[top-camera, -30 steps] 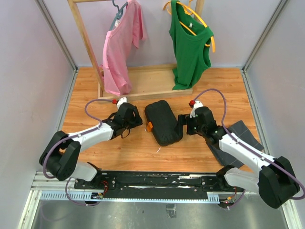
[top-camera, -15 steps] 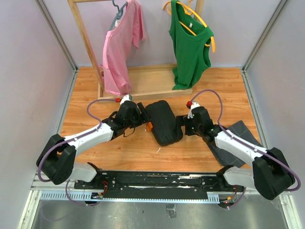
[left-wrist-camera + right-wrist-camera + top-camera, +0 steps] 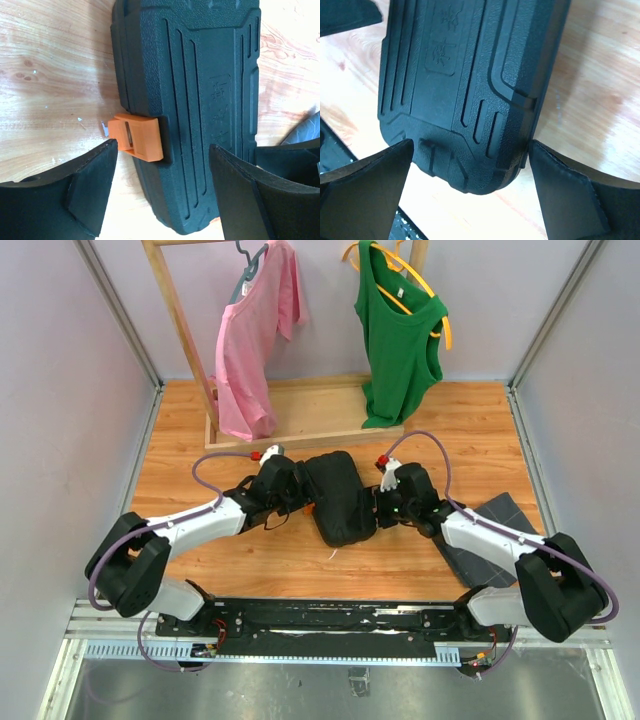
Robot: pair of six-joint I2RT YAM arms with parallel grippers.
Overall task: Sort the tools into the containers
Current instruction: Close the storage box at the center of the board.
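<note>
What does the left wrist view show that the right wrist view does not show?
Only the left wrist view shows the orange latch on the long edge of the tool case, close to one finger of the open left hand. Only the right wrist view shows a rounded end of the case, between the open fingers of the right hand. Both show the closed, ribbed black lid with its embossed mark, lying on the wooden table.

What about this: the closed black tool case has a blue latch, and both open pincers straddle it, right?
The latch is orange, not blue; the left wrist view shows it. Otherwise right: the open left pincer and right pincer straddle the closed black tool case.
</note>
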